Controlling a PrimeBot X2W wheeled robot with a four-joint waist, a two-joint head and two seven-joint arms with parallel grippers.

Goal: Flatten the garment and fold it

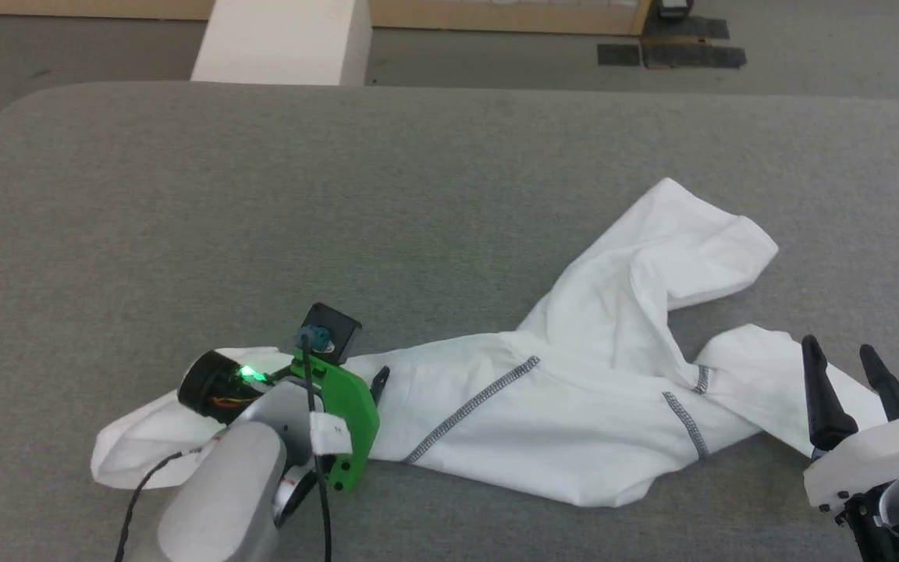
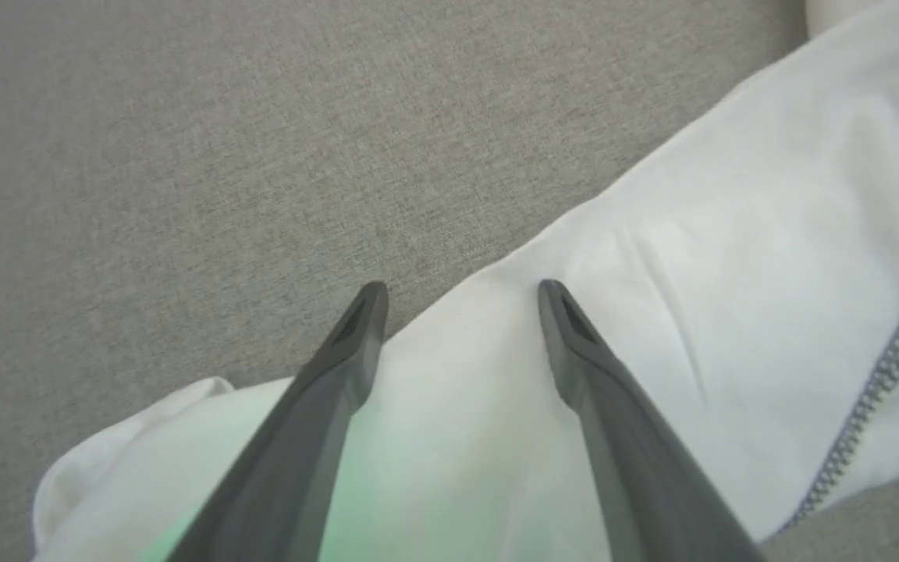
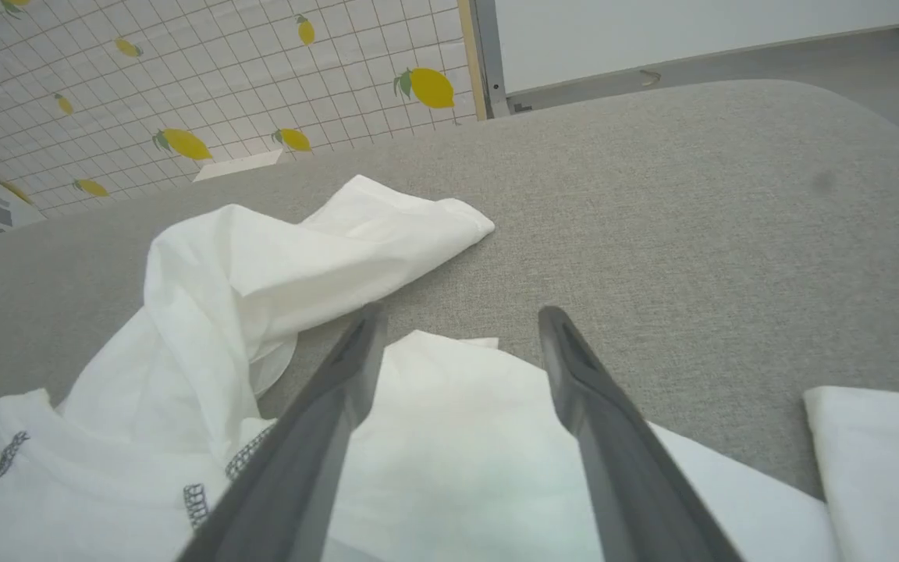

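Observation:
The garment point(image 1: 574, 421), a white long-sleeved top with dark zigzag stitching, lies crumpled across the near half of the grey table point(image 1: 418, 195). One sleeve reaches up toward the far right, and another end trails off to the lower left. My left gripper point(image 2: 461, 287) is open, low over the garment point(image 2: 730, 234) at its far edge, with nothing between the fingers. In the head view its wrist covers the garment's left part. My right gripper point(image 1: 836, 345) is open at the garment's right end. From the right wrist, that gripper point(image 3: 459, 311) hovers over a flat part of the garment point(image 3: 262, 257).
A rigid white box point(image 1: 278, 39) stands on the floor beyond the table's far edge, and dark mats point(image 1: 672, 47) lie further right. The table's far left corner point(image 1: 20, 117) is rounded. A lemon-patterned tiled wall point(image 3: 184, 78) rises behind the table.

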